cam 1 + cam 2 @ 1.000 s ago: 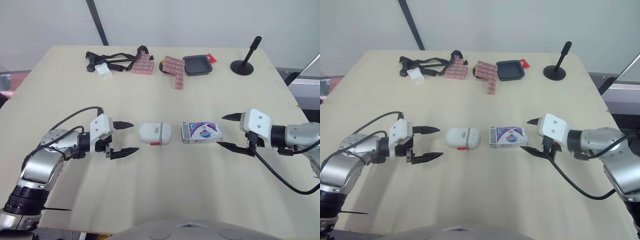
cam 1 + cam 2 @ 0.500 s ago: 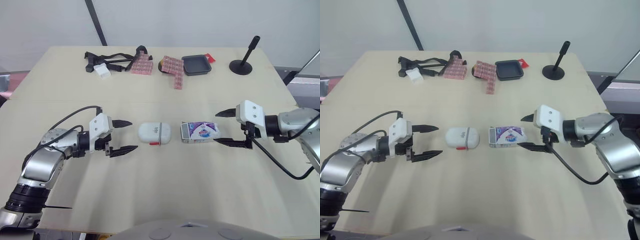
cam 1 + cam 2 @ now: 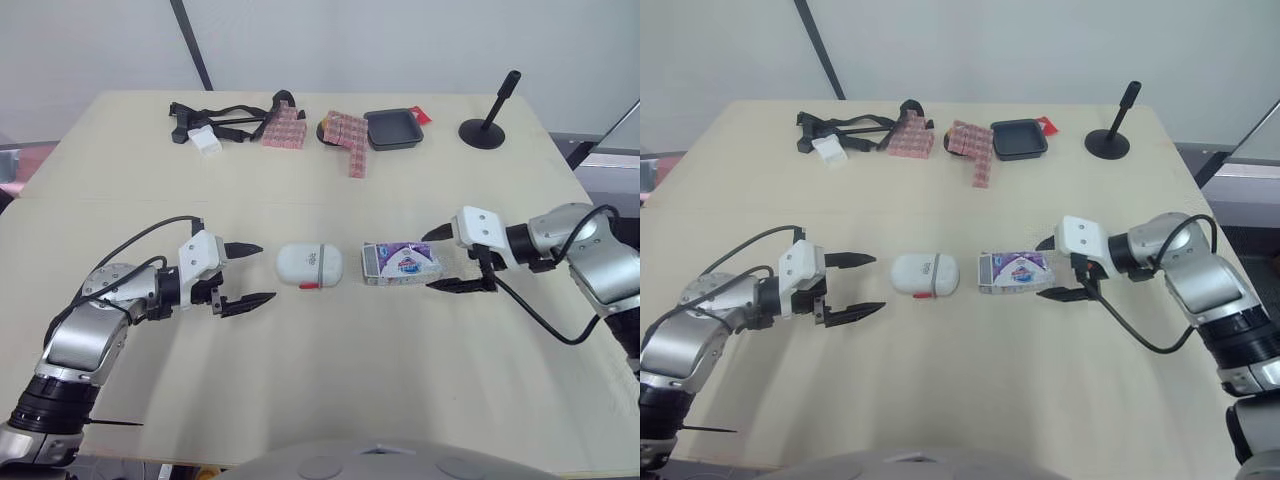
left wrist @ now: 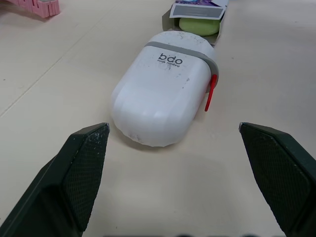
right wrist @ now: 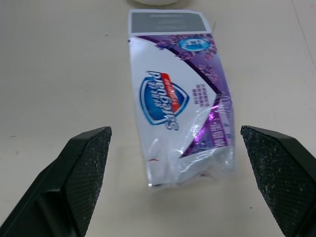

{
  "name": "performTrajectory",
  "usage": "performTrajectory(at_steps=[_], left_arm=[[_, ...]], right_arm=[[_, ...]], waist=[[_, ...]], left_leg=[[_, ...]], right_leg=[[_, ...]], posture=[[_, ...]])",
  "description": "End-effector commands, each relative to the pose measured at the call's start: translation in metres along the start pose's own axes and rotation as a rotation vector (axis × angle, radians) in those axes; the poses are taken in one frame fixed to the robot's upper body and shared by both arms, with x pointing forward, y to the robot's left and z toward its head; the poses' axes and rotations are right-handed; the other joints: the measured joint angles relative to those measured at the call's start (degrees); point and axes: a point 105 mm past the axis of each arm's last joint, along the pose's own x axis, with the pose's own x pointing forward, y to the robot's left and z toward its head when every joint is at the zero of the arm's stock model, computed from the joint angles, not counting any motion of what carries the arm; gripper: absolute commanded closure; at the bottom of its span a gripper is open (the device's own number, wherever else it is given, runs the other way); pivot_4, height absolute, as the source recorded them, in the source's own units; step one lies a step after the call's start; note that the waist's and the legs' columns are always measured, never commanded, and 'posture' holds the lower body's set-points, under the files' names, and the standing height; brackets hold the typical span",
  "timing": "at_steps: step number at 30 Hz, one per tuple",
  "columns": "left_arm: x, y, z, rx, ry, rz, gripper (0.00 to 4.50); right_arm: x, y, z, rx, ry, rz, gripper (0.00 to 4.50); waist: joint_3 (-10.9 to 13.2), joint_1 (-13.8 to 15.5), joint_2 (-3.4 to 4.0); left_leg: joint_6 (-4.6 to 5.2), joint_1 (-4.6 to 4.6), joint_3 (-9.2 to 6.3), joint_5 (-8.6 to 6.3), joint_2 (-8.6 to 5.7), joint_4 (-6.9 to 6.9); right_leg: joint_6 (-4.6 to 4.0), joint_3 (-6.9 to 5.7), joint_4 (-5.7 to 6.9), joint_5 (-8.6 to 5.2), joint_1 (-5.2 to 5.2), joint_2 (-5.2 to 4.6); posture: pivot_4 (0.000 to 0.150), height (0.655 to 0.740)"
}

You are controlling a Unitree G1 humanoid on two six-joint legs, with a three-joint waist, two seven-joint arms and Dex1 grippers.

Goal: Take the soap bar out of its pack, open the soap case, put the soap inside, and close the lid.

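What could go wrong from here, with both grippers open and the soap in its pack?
1. The right gripper straddles the soap pack at its crumpled end; closing there may pinch loose wrapper, not the bar.
2. The pack's open end, where the green soap bar shows, faces the nearby soap case; a squeeze could push the bar into it.
3. The rounded case lies loose ahead of the left gripper and might slide if nudged.
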Motion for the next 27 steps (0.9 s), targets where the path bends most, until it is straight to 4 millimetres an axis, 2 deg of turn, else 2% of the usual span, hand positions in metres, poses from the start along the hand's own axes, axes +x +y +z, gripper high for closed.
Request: performTrajectory(at_steps=[1, 10, 14, 23, 27], left_arm=[[-0.005, 0.002, 0.010, 0.060, -0.007, 0.020, 0.03], [-0.006, 0.001, 0.012, 0.064, -0.004, 0.032, 0.03], [-0.005, 0.001, 0.010, 0.084, 0.009, 0.038, 0.03], [-0.006, 0.001, 0.008, 0.086, 0.014, 0.055, 0.03], [-0.006, 0.000, 0.007, 0.086, 0.018, 0.058, 0.00]], right_arm=[[0.000, -0.009, 0.005, -0.045, 0.003, -0.015, 0.00], [0.017, -0.013, -0.009, -0.069, 0.068, 0.017, 0.00], [0.019, -0.013, -0.014, -0.080, 0.097, 0.042, 0.00], [0.026, -0.018, -0.013, -0.099, 0.108, 0.053, 0.00], [0.027, -0.015, -0.011, -0.098, 0.098, 0.073, 1.20]], waist=[[0.0, -0.1, 0.00], [0.0, 0.0, 0.00], [0.0, 0.0, 0.00], [0.0, 0.0, 0.00], [0.0, 0.0, 0.00]], left_leg=[[0.00, 0.00, 0.00, 0.00, 0.00, 0.01], [0.01, -0.09, 0.01, 0.00, 0.01, 0.06], [0.01, -0.14, 0.01, 0.00, 0.01, 0.09], [0.01, -0.22, 0.01, 0.01, 0.04, 0.16], [0.01, -0.25, 0.01, 0.01, 0.05, 0.19]], right_leg=[[0.00, 0.00, 0.00, 0.00, 0.00, 0.00], [-0.01, -0.01, 0.06, 0.00, -0.09, 0.01], [-0.01, 0.00, 0.11, 0.00, -0.14, 0.01], [-0.02, -0.01, 0.23, 0.01, -0.22, 0.02], [-0.02, -0.02, 0.25, 0.01, -0.25, 0.02]], posture=[[0.150, 0.7400], [0.150, 0.7400], [0.150, 0.7400], [0.150, 0.7400], [0.150, 0.7400]])
